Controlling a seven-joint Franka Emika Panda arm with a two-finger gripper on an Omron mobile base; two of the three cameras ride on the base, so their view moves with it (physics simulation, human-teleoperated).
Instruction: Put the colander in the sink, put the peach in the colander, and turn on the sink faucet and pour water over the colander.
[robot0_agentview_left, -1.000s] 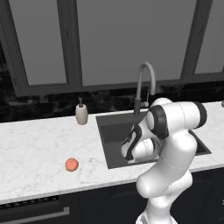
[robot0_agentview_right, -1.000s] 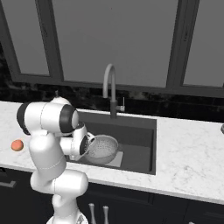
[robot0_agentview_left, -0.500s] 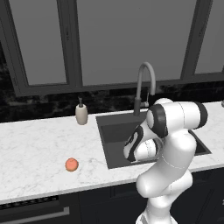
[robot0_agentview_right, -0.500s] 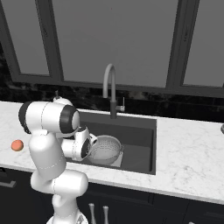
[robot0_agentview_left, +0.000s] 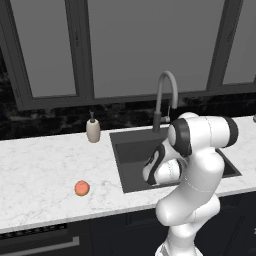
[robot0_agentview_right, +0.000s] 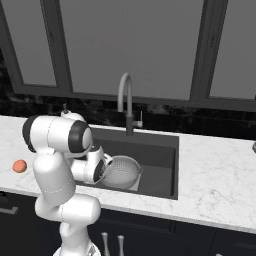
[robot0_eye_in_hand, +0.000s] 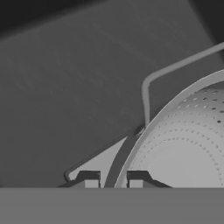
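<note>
Your fingers (robot0_eye_in_hand: 113, 180) clamped on colander (robot0_agentview_right: 121, 171) rim, pinching thin edge so bowl hangs upright inside sink (robot0_agentview_right: 165, 165). Peach (robot0_agentview_left: 82, 188) waits on bench (robot0_agentview_left: 40, 170), well left of fingers.

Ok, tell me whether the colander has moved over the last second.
Yes. In the right base view the colander, its rim clamped by the gripper, has shifted slightly to the right in the sink.
</note>
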